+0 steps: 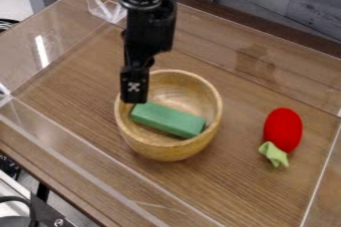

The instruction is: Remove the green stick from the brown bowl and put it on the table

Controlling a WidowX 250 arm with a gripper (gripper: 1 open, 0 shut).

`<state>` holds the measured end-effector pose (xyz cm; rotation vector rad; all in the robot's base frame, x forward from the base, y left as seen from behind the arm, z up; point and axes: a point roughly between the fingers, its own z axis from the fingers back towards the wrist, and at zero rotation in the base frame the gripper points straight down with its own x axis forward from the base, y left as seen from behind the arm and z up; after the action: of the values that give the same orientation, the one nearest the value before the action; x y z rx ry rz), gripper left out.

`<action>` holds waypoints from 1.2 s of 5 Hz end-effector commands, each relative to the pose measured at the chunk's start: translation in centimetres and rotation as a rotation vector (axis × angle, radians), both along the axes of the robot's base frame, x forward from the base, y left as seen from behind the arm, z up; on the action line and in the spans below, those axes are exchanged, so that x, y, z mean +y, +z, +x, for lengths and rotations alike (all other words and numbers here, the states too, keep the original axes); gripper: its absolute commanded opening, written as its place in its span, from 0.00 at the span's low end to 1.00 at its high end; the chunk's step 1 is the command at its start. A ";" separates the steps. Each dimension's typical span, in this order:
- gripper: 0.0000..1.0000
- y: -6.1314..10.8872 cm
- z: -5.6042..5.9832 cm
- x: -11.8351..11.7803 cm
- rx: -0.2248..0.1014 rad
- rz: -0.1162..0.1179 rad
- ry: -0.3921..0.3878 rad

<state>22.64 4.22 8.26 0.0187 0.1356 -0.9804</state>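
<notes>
The green stick [168, 121] lies flat inside the brown bowl [170, 150], slanting from left to lower right. The bowl stands on the table [80, 82], near its middle. My gripper [135, 92] points straight down over the bowl's left inner side, just above the stick's left end. It is turned edge-on, so one black finger [134, 84] hides the other. Nothing sits between the fingers, and they stand open. The stick is untouched.
A red strawberry-like toy [281, 129] with a green stem lies to the right of the bowl. Clear acrylic walls [27, 121] edge the tabletop, and a small clear stand [107, 6] sits at the back left.
</notes>
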 end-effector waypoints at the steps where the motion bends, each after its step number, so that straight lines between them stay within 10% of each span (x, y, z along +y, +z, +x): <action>1: 1.00 -0.1 0.1 0.2 -0.046 0.006 -0.075; 6: 1.00 -2.9 0.3 -0.3 -0.053 -0.025 -0.089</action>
<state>22.68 3.79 4.93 0.0150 0.0910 -1.0736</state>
